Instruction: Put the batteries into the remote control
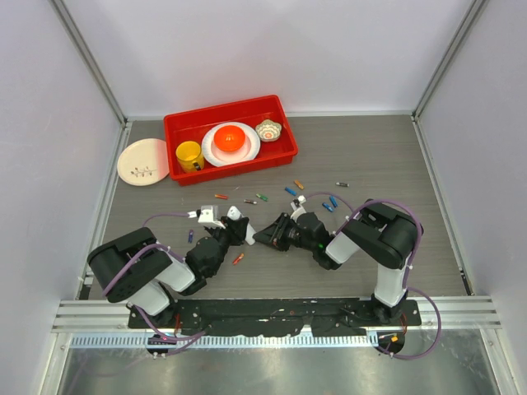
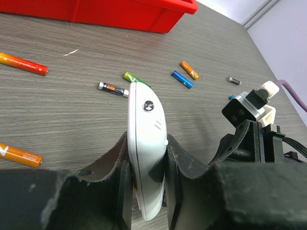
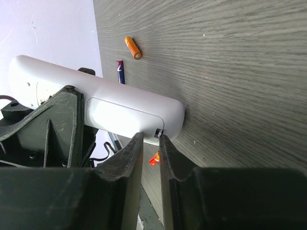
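Note:
My left gripper (image 2: pixel 146 143) is shut on the white remote control (image 2: pixel 146 124), holding it on edge above the table with its rounded end pointing away. In the top view they sit at centre (image 1: pixel 239 233), facing my right gripper (image 1: pixel 262 236). The right gripper (image 3: pixel 151 136) has a narrow gap between its jaws. Its tips touch the remote control (image 3: pixel 129 108) at the notch of the back cover, and nothing lies between them. Batteries lie loose on the table: an orange one (image 2: pixel 24 63), a black one (image 2: pixel 112 87), a blue one (image 2: pixel 182 79) and a red one (image 1: pixel 239 258).
A red tray (image 1: pixel 177 132) at the back holds a yellow cup (image 1: pixel 189 155), a white plate with an orange ball (image 1: pixel 230 141) and a small bowl (image 1: pixel 268 130). A cream plate (image 1: pixel 142 160) lies left of it. More batteries (image 1: pixel 329 203) lie near the right arm.

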`<control>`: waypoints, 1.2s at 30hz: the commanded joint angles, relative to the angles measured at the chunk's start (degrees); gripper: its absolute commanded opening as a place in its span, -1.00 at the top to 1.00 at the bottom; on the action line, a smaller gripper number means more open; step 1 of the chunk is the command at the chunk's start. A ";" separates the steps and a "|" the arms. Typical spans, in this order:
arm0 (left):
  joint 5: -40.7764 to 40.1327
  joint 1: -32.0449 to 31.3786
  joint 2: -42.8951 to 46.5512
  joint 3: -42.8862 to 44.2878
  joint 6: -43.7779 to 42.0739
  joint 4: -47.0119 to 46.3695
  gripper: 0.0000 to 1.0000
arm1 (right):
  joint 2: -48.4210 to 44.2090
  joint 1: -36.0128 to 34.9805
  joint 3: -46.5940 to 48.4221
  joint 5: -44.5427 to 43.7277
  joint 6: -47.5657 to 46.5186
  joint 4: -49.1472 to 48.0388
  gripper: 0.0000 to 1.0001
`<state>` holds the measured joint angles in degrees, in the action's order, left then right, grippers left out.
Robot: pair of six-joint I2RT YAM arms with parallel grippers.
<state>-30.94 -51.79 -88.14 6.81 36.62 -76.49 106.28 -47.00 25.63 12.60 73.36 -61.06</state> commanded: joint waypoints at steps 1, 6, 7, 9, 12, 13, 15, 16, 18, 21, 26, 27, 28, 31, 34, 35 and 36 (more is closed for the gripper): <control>1.23 -0.94 -0.81 0.13 0.03 -12.11 1.00 | -0.20 0.16 2.67 -0.12 -0.68 -3.89 0.53; 1.49 -0.95 -0.72 0.05 0.12 -12.11 1.00 | -0.37 0.16 3.20 -0.03 -1.03 -3.37 0.60; 1.58 -0.94 -0.72 0.05 0.20 -12.11 1.00 | -0.37 0.24 3.11 -0.03 -1.12 -3.19 0.61; 1.67 -0.94 -0.63 0.05 0.12 -12.11 0.99 | -0.37 0.25 3.29 -0.03 -1.29 -3.10 0.62; 1.50 -1.03 -0.72 -0.04 -0.32 -12.11 1.00 | -0.72 0.16 3.29 0.06 -1.56 -2.75 0.62; 1.32 -0.95 -0.89 0.05 -0.58 -12.11 1.00 | -0.98 0.24 3.29 0.06 -1.99 -2.49 0.62; 0.88 -0.95 -1.07 0.05 -0.93 -12.11 1.00 | -1.78 0.25 3.20 -0.12 -2.43 -1.61 0.62; 0.79 -0.94 -1.33 0.13 -1.11 -12.11 1.00 | -2.13 0.25 3.20 -0.12 -2.61 -1.26 0.62; 0.70 -1.03 -1.60 0.22 -1.29 -12.11 1.00 | -2.92 0.24 3.11 -0.29 -3.14 -0.64 0.62; 0.62 -1.21 -1.95 0.31 -1.46 -12.11 1.00 | -3.36 0.24 2.94 -0.38 -3.23 -0.47 0.62; 0.09 -1.38 -2.04 0.22 -2.34 -12.11 0.99 | -3.89 0.33 2.85 -0.47 -3.40 -0.20 0.62; -0.09 -1.30 -1.95 0.22 -2.43 -12.11 1.00 | -4.15 0.25 2.85 -0.47 -3.58 -0.12 0.62; -0.26 -1.30 -1.95 0.22 -2.43 -12.11 1.00 | -4.24 0.25 2.85 -0.38 -3.58 0.06 0.62; -0.53 -1.30 -2.21 0.13 -2.52 -12.11 1.00 | -4.50 0.16 2.41 -0.30 -3.40 -0.11 0.62; -0.44 -1.30 -2.48 0.13 -2.61 -12.11 1.00 | -5.20 0.16 1.80 -0.65 -3.40 -0.29 0.62; -0.44 -1.38 -2.48 0.22 -2.69 -12.11 1.00 | -5.38 0.16 1.79 -0.65 -3.49 -0.29 0.62; -0.44 -1.38 -2.56 0.22 -2.61 -12.11 1.00 | -5.47 0.16 1.79 -0.65 -3.58 -0.20 0.62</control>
<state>-31.81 -52.47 -89.47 6.83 35.51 -78.26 103.46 -46.76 26.59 12.88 70.54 -58.08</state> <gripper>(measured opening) 0.297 0.191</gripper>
